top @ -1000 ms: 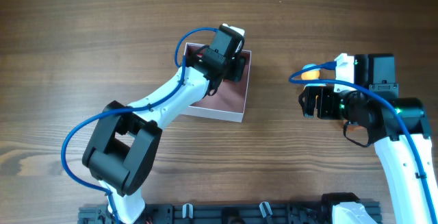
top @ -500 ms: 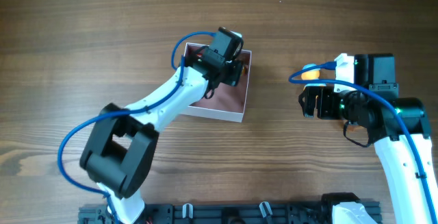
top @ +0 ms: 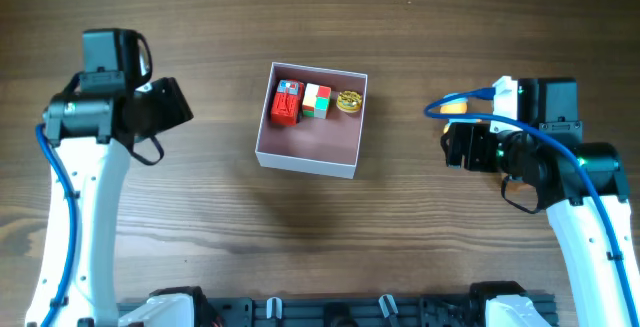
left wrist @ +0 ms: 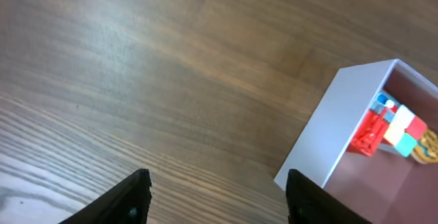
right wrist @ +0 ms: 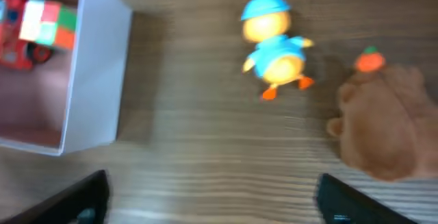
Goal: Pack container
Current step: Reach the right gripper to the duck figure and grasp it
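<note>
Overhead, the container (top: 310,152) sits central on the worktop (top: 200,27), three small toys (top: 316,100) along one wall. Left wrist: the left end effector (left wrist: 217,186) gapes wide, empty, container ahead right. Right wrist: the right end effector (right wrist: 212,193) is spread wide, empty, near a duck toy (right wrist: 276,53) and brown plush (right wrist: 387,125).

Brown wood-grain table (top: 200,27), soft even light, faint glare

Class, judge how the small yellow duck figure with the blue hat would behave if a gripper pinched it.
The yellow duck figure looks smooth and rounded, so it may slip when pinched. It seems small beside the white-walled cardboard box, so probably light and easily shoved.
</note>
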Available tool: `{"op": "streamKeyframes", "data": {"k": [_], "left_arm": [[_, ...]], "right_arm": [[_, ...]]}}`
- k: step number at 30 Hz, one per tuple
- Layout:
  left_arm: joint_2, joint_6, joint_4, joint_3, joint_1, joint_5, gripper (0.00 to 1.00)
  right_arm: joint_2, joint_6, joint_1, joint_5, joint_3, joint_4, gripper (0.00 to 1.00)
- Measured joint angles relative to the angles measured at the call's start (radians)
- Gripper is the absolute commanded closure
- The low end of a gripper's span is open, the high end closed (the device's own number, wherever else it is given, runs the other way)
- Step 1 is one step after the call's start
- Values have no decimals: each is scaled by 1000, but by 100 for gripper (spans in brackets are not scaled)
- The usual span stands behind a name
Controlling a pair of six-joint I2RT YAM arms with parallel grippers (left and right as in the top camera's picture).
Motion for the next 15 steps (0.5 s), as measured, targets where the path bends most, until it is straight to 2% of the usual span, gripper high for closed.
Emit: {"op": "streamKeyframes", "data": {"k": [1,3,8,14,15], "left_arm": [[9,-4,-2,-10,6,12,16],[23,-1,-2,-27,7,27,11],[32,-5,-6,-45,8,45,4],[32,-5,-20,-46,8,49,1],[32,-5,-19,-46,8,49,1]], "right_arm": [[2,13,0,29,0,19,0],[20,19,0,72,0,73,0],[176,-73,-2,110,74,111,0],[552,-140,-52,115,227,111,1],[678,-159,-70,101,228,113,1]]}}
